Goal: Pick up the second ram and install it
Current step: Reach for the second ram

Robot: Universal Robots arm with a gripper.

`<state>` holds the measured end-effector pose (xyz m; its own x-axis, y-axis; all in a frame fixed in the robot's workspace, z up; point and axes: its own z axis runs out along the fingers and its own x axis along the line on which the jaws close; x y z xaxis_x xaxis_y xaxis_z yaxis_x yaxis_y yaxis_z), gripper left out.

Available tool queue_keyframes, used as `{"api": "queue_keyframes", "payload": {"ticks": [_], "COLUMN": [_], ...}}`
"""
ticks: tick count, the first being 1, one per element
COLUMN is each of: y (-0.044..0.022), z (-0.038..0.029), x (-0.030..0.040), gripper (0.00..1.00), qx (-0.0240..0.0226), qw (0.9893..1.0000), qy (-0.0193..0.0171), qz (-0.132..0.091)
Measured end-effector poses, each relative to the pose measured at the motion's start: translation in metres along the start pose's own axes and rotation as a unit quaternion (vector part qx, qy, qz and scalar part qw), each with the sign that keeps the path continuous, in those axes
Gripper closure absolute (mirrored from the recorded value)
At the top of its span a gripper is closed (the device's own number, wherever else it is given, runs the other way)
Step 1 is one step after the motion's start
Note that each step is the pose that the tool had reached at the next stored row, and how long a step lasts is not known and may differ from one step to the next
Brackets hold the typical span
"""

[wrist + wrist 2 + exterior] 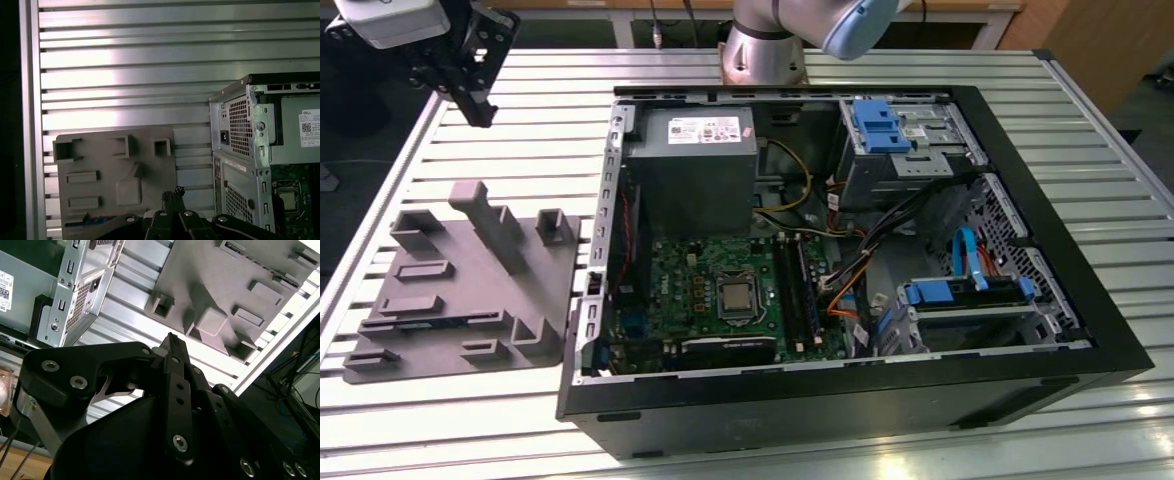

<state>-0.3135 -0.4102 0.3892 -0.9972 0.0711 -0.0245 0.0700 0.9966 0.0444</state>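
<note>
Exterior view: gripper (pixel 480 115) high over far-left bench (pixel 547 90), holder tray (pixel 467 290) nearer | second wrist view: jaws narrow, empty, I judge | first wrist view: blue-green strip, likely second ram (pixel 82 219), toward tray's near end | step: approach; pickup needs jaws wider, aligned lengthwise.

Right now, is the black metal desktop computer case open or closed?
Open: the black metal desktop computer case lies on its side uncovered, green motherboard and grey power supply exposed.

Bright, even light; glare bands on slatted table (pixel 125 65); hand (pixel 172 340) dark, maybe backlit.
</note>
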Motion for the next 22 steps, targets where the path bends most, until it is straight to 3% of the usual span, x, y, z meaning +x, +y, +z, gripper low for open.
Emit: {"api": "queue_keyframes", "payload": {"ticks": [22], "y": [-0.0031], "z": [-0.0001], "x": [0.0111], "gripper": [0.89], "qx": [0.0], "qw": [1.0], "qy": [0.0], "qz": [0.0]}}
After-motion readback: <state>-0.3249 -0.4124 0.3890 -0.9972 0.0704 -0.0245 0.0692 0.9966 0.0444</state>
